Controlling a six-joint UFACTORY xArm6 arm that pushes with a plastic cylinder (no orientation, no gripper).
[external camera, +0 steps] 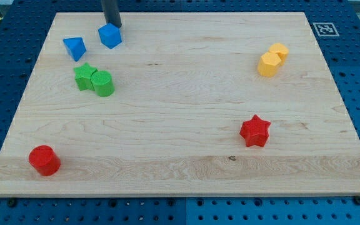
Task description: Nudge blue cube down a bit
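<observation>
Tip: my tip (115, 26) is touching the far edge of the blue cube (110, 36); being a bare rod, it is gripping nothing.
Blue cube: sitting far left on the wooden board (186, 156).
Neighbours: a blue wedge-like block (74, 47) is lying just left; a green star (85, 77) and green cylinder (103, 83) are touching, nearer.
Right: two yellow blocks (272, 60) are touching; a red star (255, 130) is sitting nearer.
Near left: a red cylinder (44, 160) is standing.
</observation>
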